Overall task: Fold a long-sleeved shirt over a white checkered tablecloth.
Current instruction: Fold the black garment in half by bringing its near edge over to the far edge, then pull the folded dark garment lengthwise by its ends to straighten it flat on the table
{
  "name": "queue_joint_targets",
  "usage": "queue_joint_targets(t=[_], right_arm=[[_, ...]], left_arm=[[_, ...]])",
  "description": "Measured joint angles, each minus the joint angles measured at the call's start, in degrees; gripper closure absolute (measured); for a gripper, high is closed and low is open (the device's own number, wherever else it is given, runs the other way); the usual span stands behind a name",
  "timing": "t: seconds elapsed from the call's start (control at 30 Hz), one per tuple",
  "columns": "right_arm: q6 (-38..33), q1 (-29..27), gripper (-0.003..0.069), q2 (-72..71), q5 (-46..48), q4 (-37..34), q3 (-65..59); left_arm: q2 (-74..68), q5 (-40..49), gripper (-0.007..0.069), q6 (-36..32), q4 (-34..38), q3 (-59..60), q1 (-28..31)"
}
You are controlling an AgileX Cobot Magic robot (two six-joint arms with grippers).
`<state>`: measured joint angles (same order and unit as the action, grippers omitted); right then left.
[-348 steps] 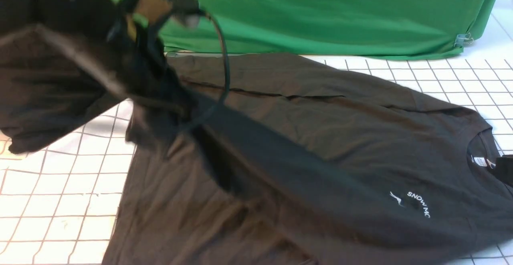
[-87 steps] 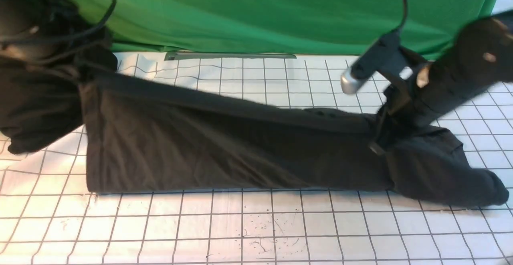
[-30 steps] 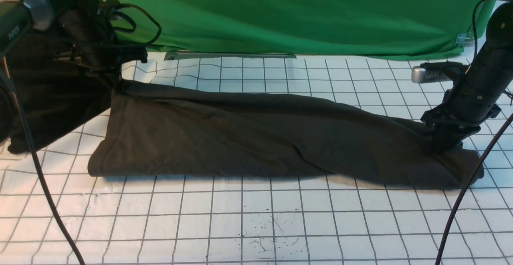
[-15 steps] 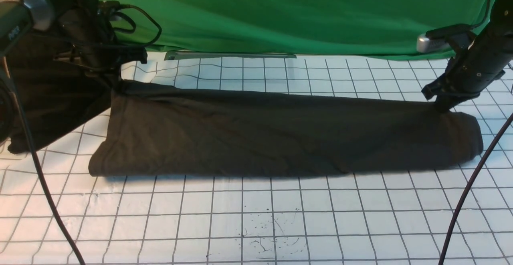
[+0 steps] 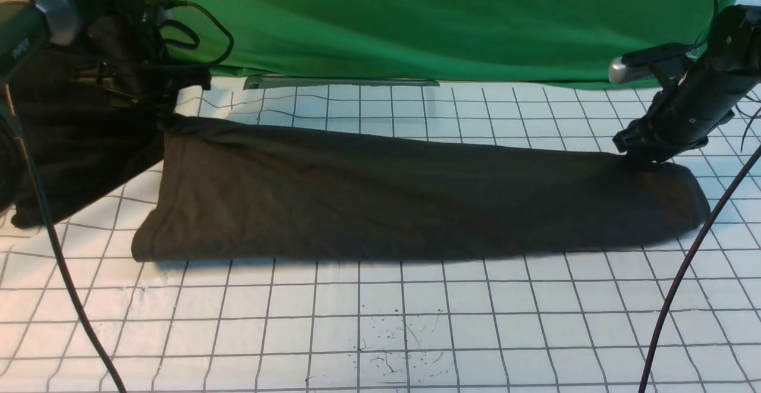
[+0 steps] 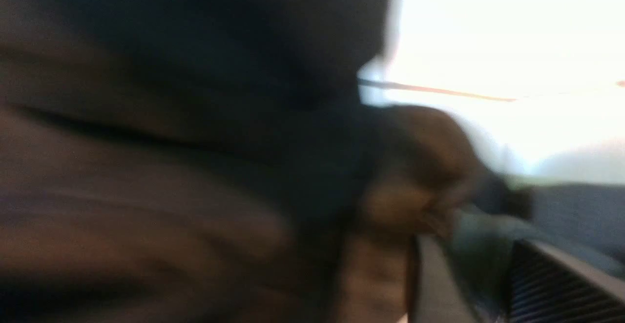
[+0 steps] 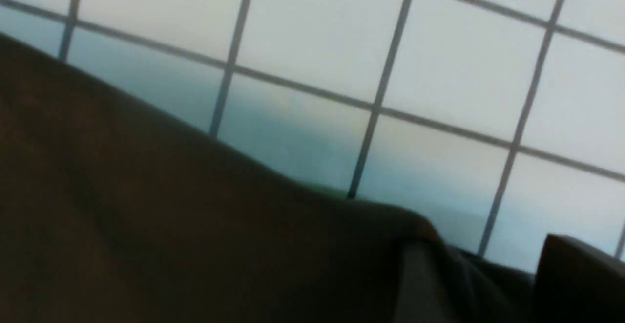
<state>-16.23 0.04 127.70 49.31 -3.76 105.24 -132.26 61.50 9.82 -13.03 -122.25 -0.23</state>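
The long-sleeved shirt (image 5: 404, 197) is lying folded into a long band on the white checkered tablecloth (image 5: 380, 321).
It is stretching left to right across the middle of the covered tabletop. The right end effector (image 5: 642, 156) is touching its far right corner, and the left end effector (image 5: 165, 113) is sitting at its far left corner. Whether either one is clamping the fabric cannot be told. A blacker garment (image 5: 77, 155) is lying just beside the shirt's left end, and a green sheet (image 5: 416, 18) is hanging behind.
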Motion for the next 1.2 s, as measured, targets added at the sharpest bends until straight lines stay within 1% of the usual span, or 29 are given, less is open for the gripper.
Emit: queue_joint_targets(t=[0.07,0.1,0.13,0.23,0.27,0.3,0.33,0.37,0.4,0.43,0.47,0.53,0.6,0.67,0.77,0.83,0.97,1.03,1.1,1.2], right_arm=[[0.1,0.0,0.0314,-0.2,0.2,0.1,0.5],[0.6,0.0,0.0321,-0.9,0.9,0.1,1.8],[1.1,0.0,0.0327,-1.4,1.5,0.1,2.6],[1.9,0.0,0.0345,-2.8,3.0,0.1,4.5],[2.2,0.0,0.0369,-4.0,4.3,0.1,5.7],[2.4,0.1,0.0388,-4.9,5.4,0.1,6.4],[2.5,0.2,0.0396,-5.3,5.5,0.1,6.5],[2.8,0.4,0.0423,-6.4,6.7,0.1,6.8],[2.9,0.5,0.0445,-7.2,7.4,0.1,6.9],[2.9,0.7,0.0470,-8.2,8.2,0.1,7.1],[2.9,0.8,0.0480,-8.6,8.6,0.0,7.1],[3.0,0.9,0.0491,-9.0,9.5,0.0,7.1],[3.0,0.9,0.0494,-9.0,11.0,-0.1,7.1],[3.0,0.9,0.0494,-8.9,12.2,0.0,7.1],[3.0,1.0,0.0495,-8.9,13.3,0.0,7.1],[3.0,1.1,0.0496,-8.9,13.7,-0.1,7.1],[2.9,3.0,0.0498,-8.9,16.7,-0.3,7.1],[2.8,3.9,0.0498,-8.9,18.7,-0.3,7.1],[3.7,4.6,0.0501,-9.0,19.8,-0.7,7.1],[5.0,4.6,0.0512,-9.5,20.0,-0.7,6.6]], left_arm=[[0.0,0.4,0.0310,0.3,-2.2,-0.3,0.1],[0.0,1.9,0.0250,1.0,-4.7,-1.5,0.2],[0.0,3.1,0.0223,1.6,-5.2,-2.5,0.3],[0.0,5.5,0.0193,1.9,-4.1,-4.7,0.4],[0.0,6.8,0.0200,0.9,-0.9,-6.6,0.4],[0.1,7.3,0.0228,-0.9,4.4,-7.5,0.3],[0.1,7.3,0.0235,-1.2,5.2,-7.6,0.3],[0.3,7.6,0.0289,-4.2,11.0,-7.9,0.1],[0.3,7.7,0.0363,-6.3,15.9,-7.9,-0.4],[0.4,7.8,0.0452,-7.8,18.4,-7.5,-1.2],[0.4,7.7,0.0520,-8.6,19.7,-6.6,-2.2],[0.6,7.7,0.0587,-9.2,20.6,-3.8,-4.1],[0.7,7.8,0.0614,-9.5,20.6,-0.2,-5.9],[0.4,8.0,0.0622,-9.8,19.1,2.6,-7.0],[-0.8,6.4,0.0627,-7.5,14.6,5.5,-7.6],[-1.3,3.0,0.0627,-6.0,13.0,5.7,-7.5],[-1.7,-11.7,0.0627,-3.8,11.9,5.8,-6.1],[-1.8,-13.8,0.0627,-2.7,11.9,5.3,-5.4],[-1.8,-11.8,0.0627,-1.4,11.9,3.1,-4.1],[-1.8,-6.0,0.0627,-1.1,12.0,1.0,-2.5]])
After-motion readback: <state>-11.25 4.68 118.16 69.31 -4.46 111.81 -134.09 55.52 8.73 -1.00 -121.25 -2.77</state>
